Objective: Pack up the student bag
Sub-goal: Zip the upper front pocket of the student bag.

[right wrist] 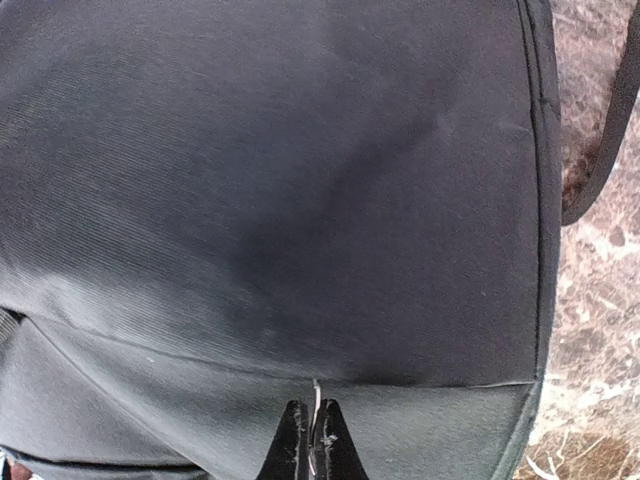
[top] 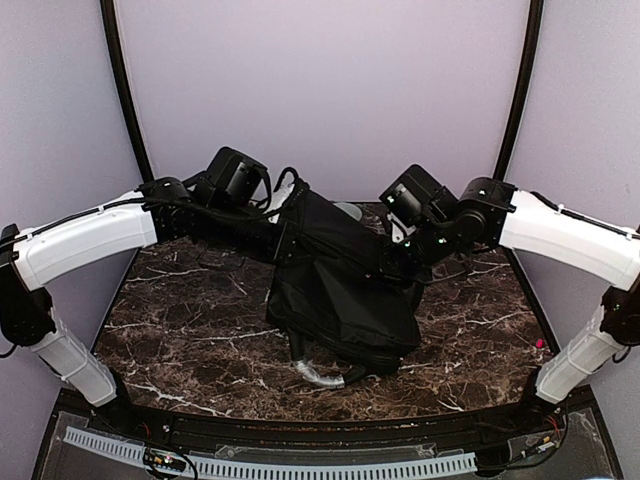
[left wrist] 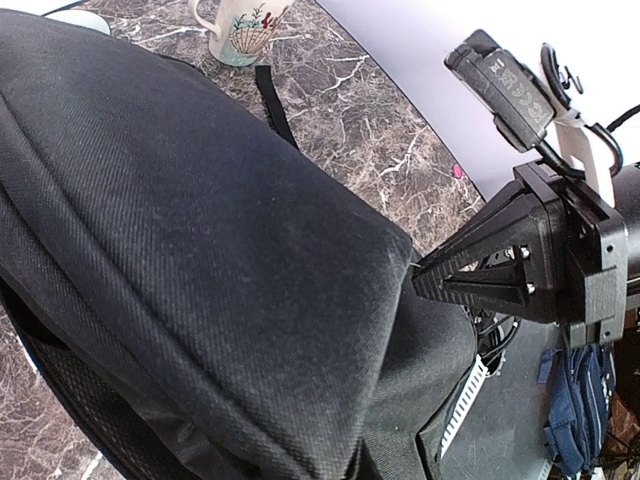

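Look for the backpack (top: 345, 290) in the middle of the desk (top: 190, 330): upper end raised off the marble between the two arms, lower end slumped on the surface, silver handle (top: 318, 375) trailing toward the near edge. Note the left pincer (left wrist: 425, 278) pressed onto a fold of black cloth at the bag's left upper edge, pinching it with almost no gap. Note the right pincer (right wrist: 312, 438) squeezed fully together on the opposite side, pinching only a thin pale sliver at the bag's seam. Possibly a zipper tab or a loose thread, too small to say from the wrist view. Judged as an early stage of packing: stretching the top and finding the mouth, not visibly open so far.

To do it well, pull the two pinched spots apart evenly, level and slowly, tensioning the cloth without slipping off the thin right-hand hold. Favour a fuller bite on the right before any harder tug. Avoid lifting higher than needed. Expect sagging from such soft fabric, enough to hide the zipper. Mind the mug (left wrist: 240, 25) standing just behind the bag and the loose strap (left wrist: 272, 105) lying toward it. Swing neither arm backward.
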### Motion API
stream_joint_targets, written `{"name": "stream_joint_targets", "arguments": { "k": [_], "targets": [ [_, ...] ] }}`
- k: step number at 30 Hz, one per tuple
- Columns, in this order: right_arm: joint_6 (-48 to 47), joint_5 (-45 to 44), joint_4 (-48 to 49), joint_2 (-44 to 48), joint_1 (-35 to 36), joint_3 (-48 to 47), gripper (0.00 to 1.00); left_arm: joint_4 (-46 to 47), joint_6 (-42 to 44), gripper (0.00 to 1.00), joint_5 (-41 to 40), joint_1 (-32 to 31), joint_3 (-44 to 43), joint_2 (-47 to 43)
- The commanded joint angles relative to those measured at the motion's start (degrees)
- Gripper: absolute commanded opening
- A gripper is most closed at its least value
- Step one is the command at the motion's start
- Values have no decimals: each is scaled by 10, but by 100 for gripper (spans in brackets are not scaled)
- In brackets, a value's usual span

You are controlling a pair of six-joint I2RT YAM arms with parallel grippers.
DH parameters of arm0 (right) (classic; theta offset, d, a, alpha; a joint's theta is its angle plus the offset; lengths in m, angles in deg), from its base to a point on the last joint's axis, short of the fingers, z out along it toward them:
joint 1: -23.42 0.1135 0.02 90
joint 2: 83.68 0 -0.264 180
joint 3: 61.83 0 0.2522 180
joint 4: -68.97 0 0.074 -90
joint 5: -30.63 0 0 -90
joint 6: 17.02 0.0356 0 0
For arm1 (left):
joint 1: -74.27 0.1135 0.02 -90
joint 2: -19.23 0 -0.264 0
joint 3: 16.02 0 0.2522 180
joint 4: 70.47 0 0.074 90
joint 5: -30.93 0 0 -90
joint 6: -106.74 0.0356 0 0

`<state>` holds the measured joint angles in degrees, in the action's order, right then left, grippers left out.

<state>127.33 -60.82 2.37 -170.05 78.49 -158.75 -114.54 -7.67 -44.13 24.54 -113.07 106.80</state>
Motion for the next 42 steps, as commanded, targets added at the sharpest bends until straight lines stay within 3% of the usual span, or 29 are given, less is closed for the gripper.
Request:
{"name": "stream_joint_targets", "arguments": {
  "k": [1, 33, 42],
  "targets": [
    [29, 12, -30, 33, -6, 49, 0, 76, 23, 0, -24, 5, -10, -75],
    [29, 52, -23, 130, -72, 219, 0, 65, 13, 0, -53, 6, -1, -88],
    [-3, 65, -22, 128, -74, 206, 0, 62, -2, 0, -58, 6, 27, -101]
  ]
}}
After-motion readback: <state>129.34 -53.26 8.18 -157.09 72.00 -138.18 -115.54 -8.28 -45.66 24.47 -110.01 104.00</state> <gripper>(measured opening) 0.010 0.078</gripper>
